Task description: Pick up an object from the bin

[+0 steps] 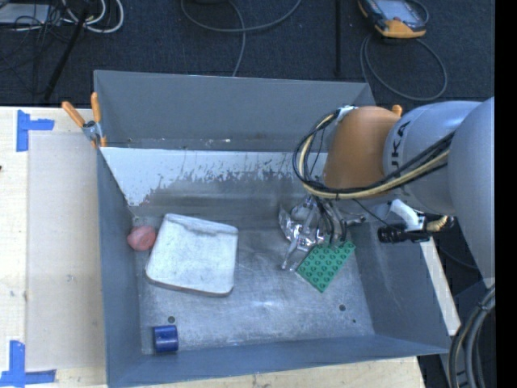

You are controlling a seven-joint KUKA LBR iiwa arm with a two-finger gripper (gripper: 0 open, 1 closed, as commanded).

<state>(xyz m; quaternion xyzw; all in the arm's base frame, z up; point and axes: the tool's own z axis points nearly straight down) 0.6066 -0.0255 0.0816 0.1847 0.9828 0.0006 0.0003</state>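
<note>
My gripper [300,245] hangs low over the right half of the bin, its metal fingers pointing down at the floor. A green studded building plate [327,265] lies flat just to the right of the fingertips, touching or nearly touching them. Nothing shows between the fingers. Whether they are open or shut is hidden by the wrist above them.
A white folded cloth-like pad [194,255] lies left of centre. A small pink lump [141,238] sits against its left edge. A small blue cylinder [166,339] rests in the front left corner. The arm with its orange cover and cables reaches in from the right.
</note>
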